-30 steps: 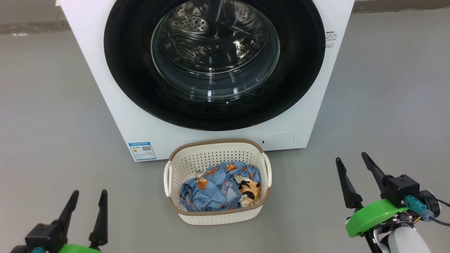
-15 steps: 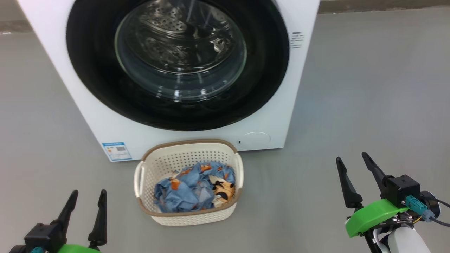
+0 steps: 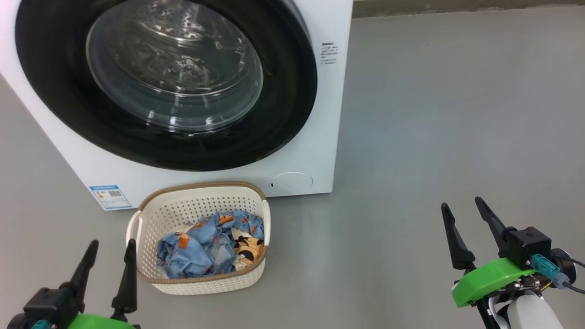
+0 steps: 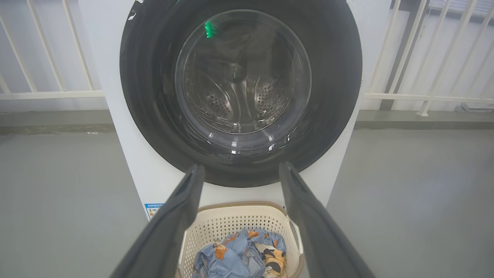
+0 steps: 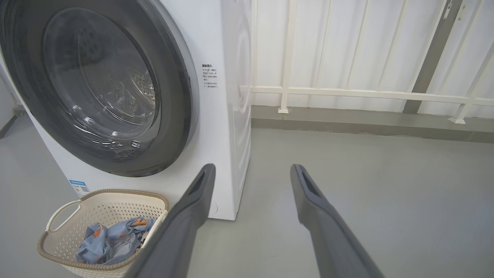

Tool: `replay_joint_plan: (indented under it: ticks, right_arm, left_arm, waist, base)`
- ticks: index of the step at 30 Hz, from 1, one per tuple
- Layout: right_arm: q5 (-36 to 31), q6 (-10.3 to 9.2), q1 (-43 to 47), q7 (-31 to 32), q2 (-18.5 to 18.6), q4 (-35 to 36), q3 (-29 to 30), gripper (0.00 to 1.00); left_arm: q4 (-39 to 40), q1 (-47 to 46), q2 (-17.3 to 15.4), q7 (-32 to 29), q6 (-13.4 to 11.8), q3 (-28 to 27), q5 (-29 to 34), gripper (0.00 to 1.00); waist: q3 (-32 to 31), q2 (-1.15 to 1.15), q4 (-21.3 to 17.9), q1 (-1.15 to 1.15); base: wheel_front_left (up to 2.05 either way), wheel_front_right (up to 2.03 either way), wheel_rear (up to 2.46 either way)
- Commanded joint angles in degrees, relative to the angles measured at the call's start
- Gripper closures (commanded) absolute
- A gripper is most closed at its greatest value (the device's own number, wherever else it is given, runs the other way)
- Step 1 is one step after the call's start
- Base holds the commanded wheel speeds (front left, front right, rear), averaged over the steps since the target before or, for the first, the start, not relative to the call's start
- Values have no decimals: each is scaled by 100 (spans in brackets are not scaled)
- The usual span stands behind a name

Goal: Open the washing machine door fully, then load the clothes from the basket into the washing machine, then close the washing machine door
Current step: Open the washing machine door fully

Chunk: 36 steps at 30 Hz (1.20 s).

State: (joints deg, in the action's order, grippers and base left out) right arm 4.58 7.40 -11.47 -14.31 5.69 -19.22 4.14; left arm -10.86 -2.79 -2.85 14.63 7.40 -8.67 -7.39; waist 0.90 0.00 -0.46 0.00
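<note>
A smooth grey floor (image 3: 434,114) runs under everything. Nearest the robot, the left end effector (image 3: 113,243) sits at the lower left of the head view with its two dark fingers spread wide and nothing between them. It is close to the near left corner of the basket (image 3: 205,285). The right end effector (image 3: 460,203) is at the lower right, equally wide and empty, over bare floor and well apart from the basket. The cream basket stands on the floor just in front of the washing machine (image 3: 320,137), before the left part of its front face, its brown rim uppermost and a white loop handle at each short end. Inside it lie the clothes (image 3: 205,249), a crumpled bundle of light blue fabric with orange and black prints, sitting low against the basket's near and right walls. Behind the basket, low on the white machine front, are a blue label sticker (image 3: 109,196) to the left and a round flap (image 3: 291,182) to the right. Above them the door (image 3: 283,91) lies closed against the front, its broad black rim circling a clear glass bowl through which the perforated steel drum (image 4: 239,88) shows. Beyond the machine, a white railing (image 5: 347,92) stands along a low grey kerb.
</note>
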Motion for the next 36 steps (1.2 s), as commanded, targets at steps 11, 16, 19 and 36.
replay_joint_plan:
  ticks: [11,16,19,36]
  right_arm:
    - [23,9,-1,-69,35,157,-163,0]
    - [94,9,8,-69,31,150,-151,0]
    - [110,9,13,-69,40,151,-138,0]
    - [858,9,-419,-69,-81,5,193,0]
  left_arm:
    - [269,-145,-111,37,9,-112,11,0]
    - [319,-108,-107,37,9,-78,4,0]
    - [349,-108,-102,37,9,-35,5,0]
    - [542,15,-38,37,9,148,29,0]
  waist:
    - [-15,0,15,0]
    - [-10,0,26,0]
    - [-15,0,43,0]
    - [103,0,168,0]
  base:
    - [17,17,-35]
    - [0,0,0]
    - [0,0,0]
    - [0,0,0]
